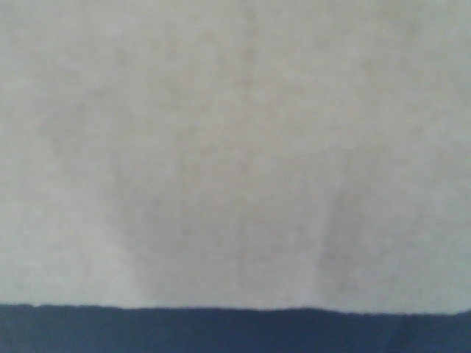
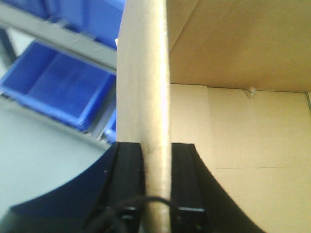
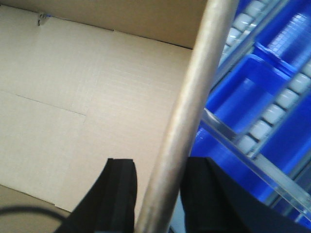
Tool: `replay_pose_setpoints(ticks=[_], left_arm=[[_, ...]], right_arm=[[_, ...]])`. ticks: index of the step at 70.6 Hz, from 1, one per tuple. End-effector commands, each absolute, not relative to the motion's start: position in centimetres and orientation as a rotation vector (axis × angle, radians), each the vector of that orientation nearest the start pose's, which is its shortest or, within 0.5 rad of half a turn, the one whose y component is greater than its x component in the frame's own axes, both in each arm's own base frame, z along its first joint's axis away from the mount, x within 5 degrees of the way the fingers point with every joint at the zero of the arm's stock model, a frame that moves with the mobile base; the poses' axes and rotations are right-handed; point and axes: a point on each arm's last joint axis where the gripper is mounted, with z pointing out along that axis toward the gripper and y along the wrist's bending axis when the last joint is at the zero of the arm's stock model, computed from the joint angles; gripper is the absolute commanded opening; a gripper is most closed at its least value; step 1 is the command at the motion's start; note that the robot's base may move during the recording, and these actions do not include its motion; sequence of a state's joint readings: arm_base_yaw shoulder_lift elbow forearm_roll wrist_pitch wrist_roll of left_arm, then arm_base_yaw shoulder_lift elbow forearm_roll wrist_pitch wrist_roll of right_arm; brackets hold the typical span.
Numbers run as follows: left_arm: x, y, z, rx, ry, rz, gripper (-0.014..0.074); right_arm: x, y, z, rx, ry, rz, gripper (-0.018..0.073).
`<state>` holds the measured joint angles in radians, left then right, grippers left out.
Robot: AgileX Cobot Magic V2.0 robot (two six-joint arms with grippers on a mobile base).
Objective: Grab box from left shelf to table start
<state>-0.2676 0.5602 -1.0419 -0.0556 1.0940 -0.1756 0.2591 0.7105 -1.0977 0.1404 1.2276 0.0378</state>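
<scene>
blue plastic bins [image 2: 58,92] and the grey rails of the left shelf [image 2: 63,34] form the background in both wrist views. white roller wheels [image 3: 263,130] run along the rails on the right side. the front view shows only a blurred pale surface [image 1: 235,147] above a dark band [image 1: 235,331]. whether this is the tabletop or a side of the carton cannot be told.

the box [image 2: 243,121] is open at the top and sits just beside the shelf, between the two arms. its inner floor and walls are bare brown corrugated board. no contents are visible. whether its base rests on the rollers or hangs free cannot be told.

the left hand [image 2: 155,150] is pressed onto the thick rounded top edge of one side wall, one black finger inside and one outside. the right hand [image 3: 160,167] pinches the wall on its side in the same manner.

handling judgement:
- the carton appears empty and therefore light.
- corrugated board is stiff along the wall but bends across it, so a wall may bow or crease under a hard pinch.
- the surface is dry and matt and should give good friction.
- the best hold is on the top edges of two facing walls, near mid-length, with both arms kept level so the carton does not twist or tear.
</scene>
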Motion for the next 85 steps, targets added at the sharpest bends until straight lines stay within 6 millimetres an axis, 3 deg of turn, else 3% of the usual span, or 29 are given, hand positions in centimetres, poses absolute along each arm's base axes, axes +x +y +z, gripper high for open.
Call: replay_pose_setpoints(ticks=[1,85], left_arm=[[4.89,-3.74,44.61,0.073,1.879,-0.699,-0.0096],[4.89,-3.74,44.61,0.073,1.879,-0.699,-0.0096]], right_arm=[[8.83,4.56,42.51,-0.289,2.177,0.471,0.0059],[8.83,4.56,42.51,-0.289,2.177,0.471,0.0059]])
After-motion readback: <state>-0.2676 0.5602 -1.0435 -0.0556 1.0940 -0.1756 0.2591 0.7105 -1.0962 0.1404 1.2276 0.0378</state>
